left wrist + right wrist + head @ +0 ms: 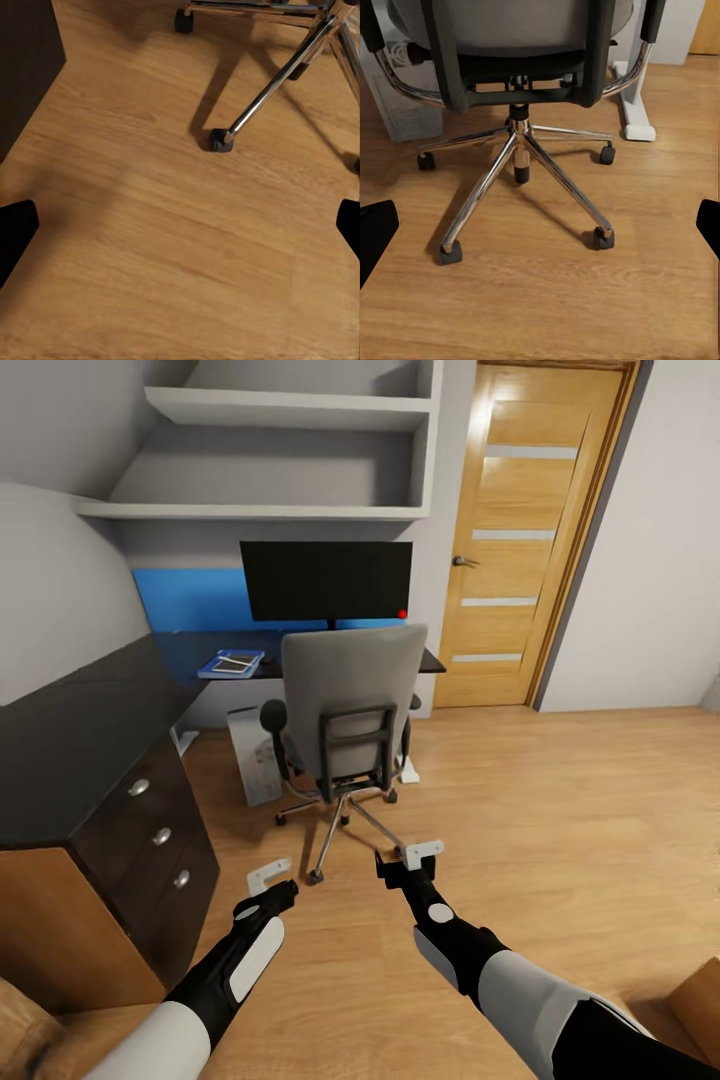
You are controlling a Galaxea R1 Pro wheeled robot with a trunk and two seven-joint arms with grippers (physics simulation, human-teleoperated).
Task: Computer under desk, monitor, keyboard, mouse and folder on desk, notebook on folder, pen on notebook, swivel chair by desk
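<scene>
Swivel chair point(347, 710) sits at the desk surface point(90, 740); it should roll easily on casters, so I'd take its stiff backrest frame. Both jaws gape open, empty.

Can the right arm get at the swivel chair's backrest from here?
Probably yes: the right gripper hangs open behind the swivel chair, with only bare floor between. It sits low, so it must rise.
</scene>
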